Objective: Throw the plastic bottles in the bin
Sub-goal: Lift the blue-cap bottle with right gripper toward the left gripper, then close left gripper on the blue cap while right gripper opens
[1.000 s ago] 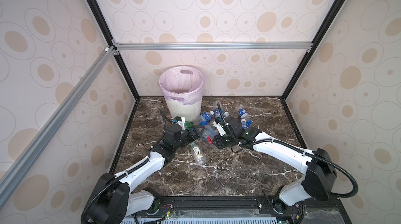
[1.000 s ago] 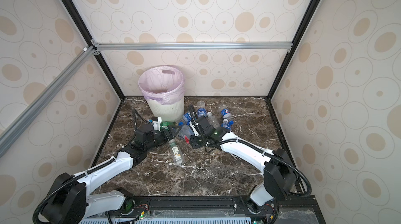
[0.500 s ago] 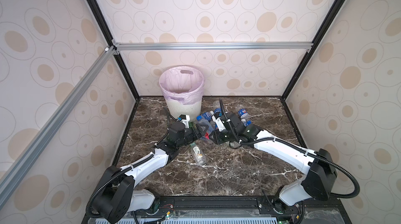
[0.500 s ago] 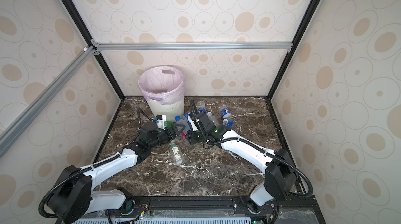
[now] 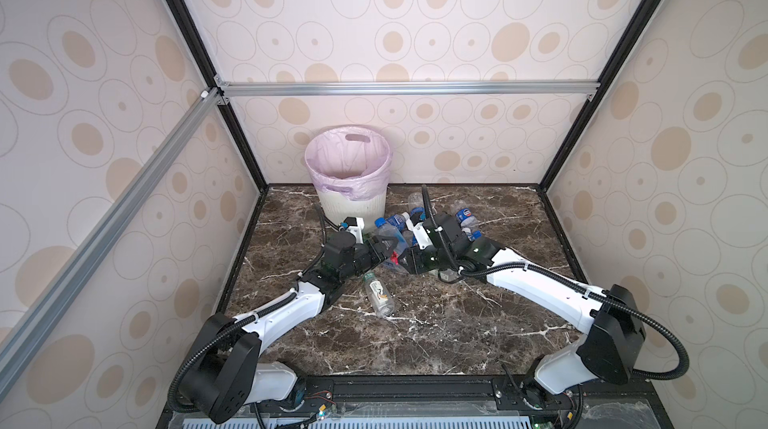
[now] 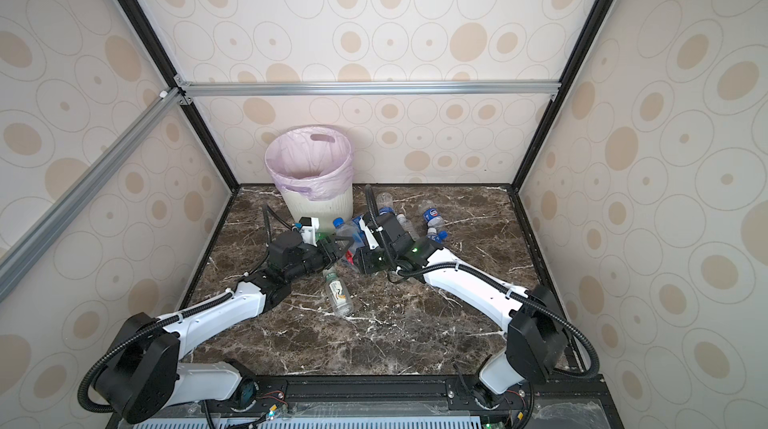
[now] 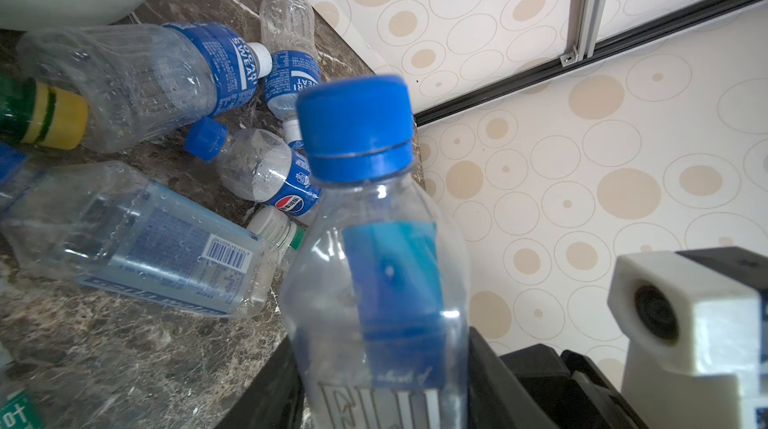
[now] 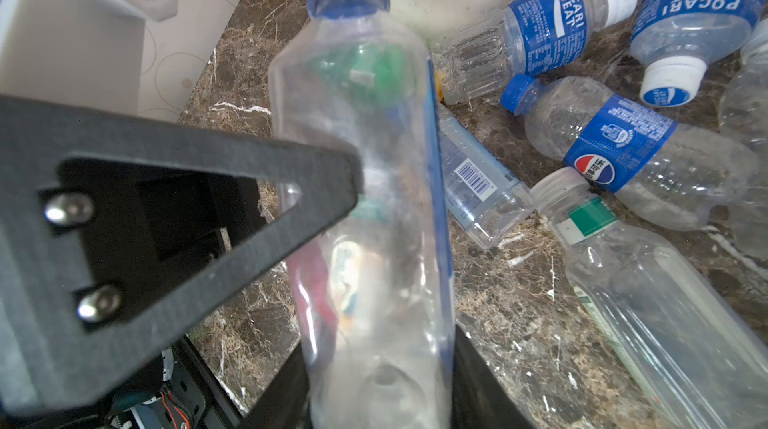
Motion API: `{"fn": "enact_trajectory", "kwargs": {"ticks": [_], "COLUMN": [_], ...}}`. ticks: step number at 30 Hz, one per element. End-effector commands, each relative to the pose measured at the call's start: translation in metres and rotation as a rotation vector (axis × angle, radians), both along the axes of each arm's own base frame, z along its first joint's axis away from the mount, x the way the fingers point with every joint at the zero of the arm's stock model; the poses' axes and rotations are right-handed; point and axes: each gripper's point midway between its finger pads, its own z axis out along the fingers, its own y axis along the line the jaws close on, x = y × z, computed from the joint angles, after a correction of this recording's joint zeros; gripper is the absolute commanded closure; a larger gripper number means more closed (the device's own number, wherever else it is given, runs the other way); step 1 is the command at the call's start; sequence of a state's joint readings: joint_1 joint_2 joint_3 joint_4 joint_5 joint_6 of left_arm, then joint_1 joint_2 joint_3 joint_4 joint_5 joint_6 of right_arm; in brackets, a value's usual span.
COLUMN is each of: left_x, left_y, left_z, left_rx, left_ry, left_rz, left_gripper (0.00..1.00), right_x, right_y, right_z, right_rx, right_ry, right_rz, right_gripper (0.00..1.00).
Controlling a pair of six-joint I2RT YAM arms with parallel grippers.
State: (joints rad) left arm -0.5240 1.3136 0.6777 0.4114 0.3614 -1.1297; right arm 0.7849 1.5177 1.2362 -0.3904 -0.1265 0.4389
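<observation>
Bottle (image 7: 374,281), blue-capped, is held low between the arms just in front of the bin (image 5: 353,206), cap aimed at its wall, with the left gripper (image 5: 380,247) clamped across its middle and nearer the bin, while the right gripper (image 5: 399,257) flanks its base, gripping or not I cannot tell.

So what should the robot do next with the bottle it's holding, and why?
Probably the left gripper should lift the blue-capped bottle up toward the bin: it sits between the left jaws, off the table, and the bin stands close behind.
</observation>
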Motion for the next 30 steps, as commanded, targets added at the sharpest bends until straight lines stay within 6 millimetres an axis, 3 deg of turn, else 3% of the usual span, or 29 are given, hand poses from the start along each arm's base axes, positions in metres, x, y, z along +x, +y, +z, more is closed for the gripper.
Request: {"fn": "enact_trajectory", "kwargs": {"ticks": [1,7,15,24,30], "left_x": [0.005,0.007,0.011,0.023,0.032], "left_y": [-0.005,0.003,0.014,0.037,0.049], "left_z": [0.023,0.023,0.034,0.088,0.133], "left_rx": [-0.034,0.008,0.098,0.22,0.282], "left_ry": [-0.05,-0.048,-0.068,-0.179,-0.271], "left_rz": [0.001,0.036,0.072,0.134,0.168], "left_gripper": [0.49,0.51,0.51,0.51,0.51], "right_x": [-0.001,-0.001,0.002,0.012,0.02], "right_y": [0.002,-0.004,-0.009,-0.01,-0.005], "right_z": [0.018,0.024,0.046,0.097,0.14], "right_rx": [0.047,0.043,0.065,0.12,0.186], "right_ry": [-0.035,-0.055,-0.119,-0.282,-0.402], "right_rz": [0.007,-0.004,-0.024,-0.027,-0.022], "right_gripper": [0.45,0.35,0.2,0.01,0.0]}}
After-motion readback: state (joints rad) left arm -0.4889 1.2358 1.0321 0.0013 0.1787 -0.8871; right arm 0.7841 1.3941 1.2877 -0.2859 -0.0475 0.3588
